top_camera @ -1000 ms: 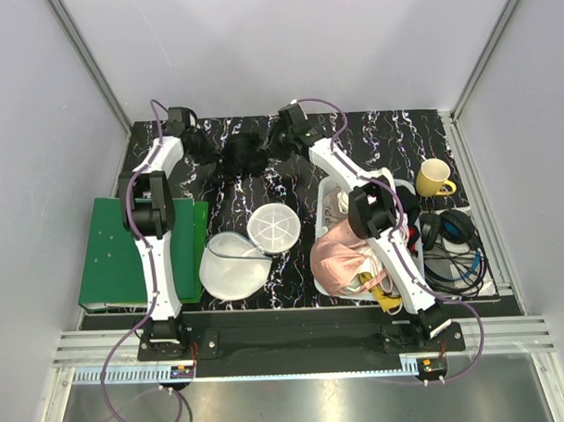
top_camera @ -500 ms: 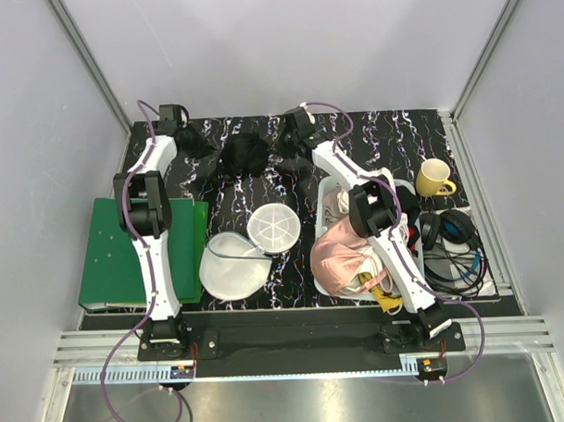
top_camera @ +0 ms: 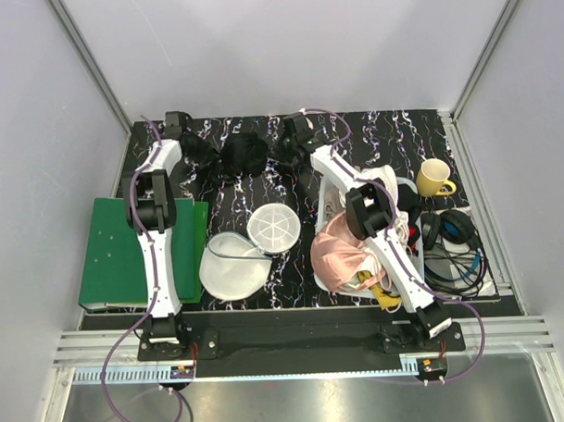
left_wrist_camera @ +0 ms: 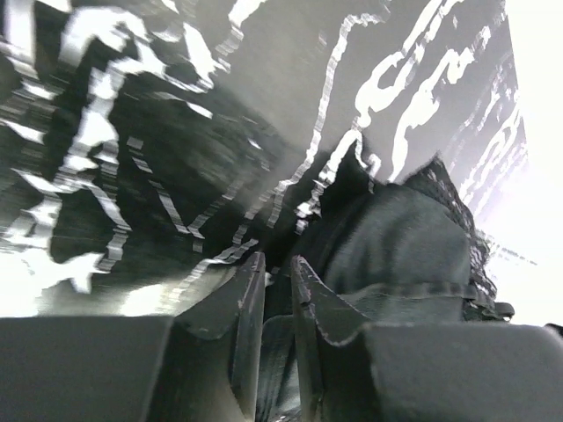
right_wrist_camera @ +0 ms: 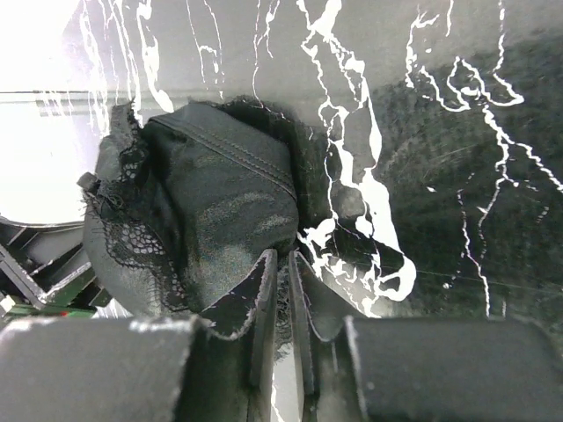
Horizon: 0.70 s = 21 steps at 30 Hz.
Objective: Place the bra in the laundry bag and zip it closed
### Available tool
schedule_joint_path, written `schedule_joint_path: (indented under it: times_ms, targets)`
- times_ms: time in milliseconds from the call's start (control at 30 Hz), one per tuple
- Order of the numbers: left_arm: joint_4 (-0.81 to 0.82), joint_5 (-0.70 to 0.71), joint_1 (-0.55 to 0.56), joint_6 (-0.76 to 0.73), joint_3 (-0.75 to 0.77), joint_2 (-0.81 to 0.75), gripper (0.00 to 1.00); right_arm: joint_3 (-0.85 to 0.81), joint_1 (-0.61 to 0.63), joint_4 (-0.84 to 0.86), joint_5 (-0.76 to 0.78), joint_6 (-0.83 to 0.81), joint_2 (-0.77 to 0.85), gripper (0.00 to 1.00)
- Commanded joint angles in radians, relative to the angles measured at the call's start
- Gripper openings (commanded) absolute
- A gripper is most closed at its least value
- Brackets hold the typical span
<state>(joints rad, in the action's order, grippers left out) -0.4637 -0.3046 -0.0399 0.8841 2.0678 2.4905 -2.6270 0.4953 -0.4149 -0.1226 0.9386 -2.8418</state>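
The black bra (top_camera: 244, 155) lies bunched on the dark marbled table near the back, between my two grippers. My left gripper (top_camera: 204, 152) is at its left end, fingers closed on a fold of black fabric (left_wrist_camera: 278, 264); the bra's cup (left_wrist_camera: 406, 242) bulges just right of them. My right gripper (top_camera: 282, 146) is at the bra's right end, shut on a lacy edge (right_wrist_camera: 283, 258), with the cup (right_wrist_camera: 211, 198) to its left. The laundry bag (top_camera: 232, 265) lies open near the front, its round ribbed panel (top_camera: 273, 228) flipped up to the right.
A green board (top_camera: 117, 258) lies at the left edge. A white basket (top_camera: 404, 190) with a shiny pink garment (top_camera: 339, 255) stands under the right arm. A yellow mug (top_camera: 434, 177) and black headphones with cables (top_camera: 455, 244) are at the right.
Both grippers have narrowed onto the ends of the bra, the right one by far the more. The bra has barely shifted; the laundry bag has not moved.
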Motion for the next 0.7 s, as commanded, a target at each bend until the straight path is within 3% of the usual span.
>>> schedule_joint_path:
  times_ms: [0,400,667]
  targets:
    - [-0.003,-0.016,0.034,0.027,0.064,0.013,0.19,-0.054,0.015,0.027,-0.035,0.023,-0.053,0.18]
    - [0.011,-0.063,0.107,-0.028,-0.018,-0.093,0.18,-0.030,0.019,0.030,-0.107,0.008,-0.025,0.16]
    - [-0.015,-0.016,0.086,-0.083,-0.041,-0.134,0.23,0.097,0.019,-0.021,-0.052,-0.069,0.117,0.20]
